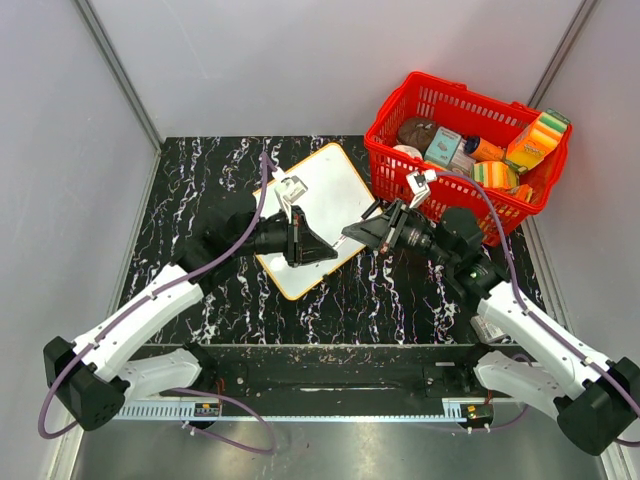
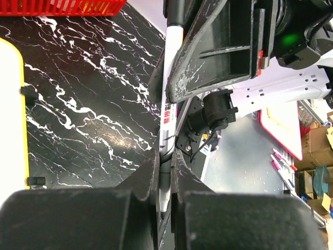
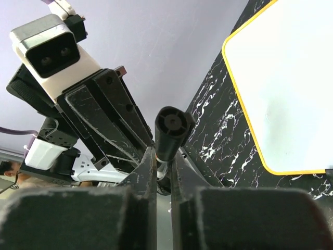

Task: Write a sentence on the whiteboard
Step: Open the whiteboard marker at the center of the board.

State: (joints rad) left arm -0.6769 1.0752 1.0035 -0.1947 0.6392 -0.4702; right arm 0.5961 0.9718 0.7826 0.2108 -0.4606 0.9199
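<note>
The whiteboard (image 1: 318, 190), white with an orange-yellow rim, lies tilted on the black marble table and reads blank; it also shows in the wrist views (image 2: 8, 120) (image 3: 291, 88). Above its near right edge both grippers meet tip to tip on one white marker (image 2: 169, 104). My left gripper (image 1: 322, 254) (image 2: 165, 156) is shut on the marker's white barrel, whose tip points back between the jaws. My right gripper (image 1: 352, 232) (image 3: 164, 156) is shut at the marker's black cap (image 3: 173, 130), which sticks out past its fingers. The marker is held off the board.
A red basket (image 1: 385, 160) full of sponges, jars and packets stands at the back right, close behind the right arm. Grey walls close in the table on three sides. Off the table lie another white board (image 2: 281, 125) and loose pens (image 2: 283, 161).
</note>
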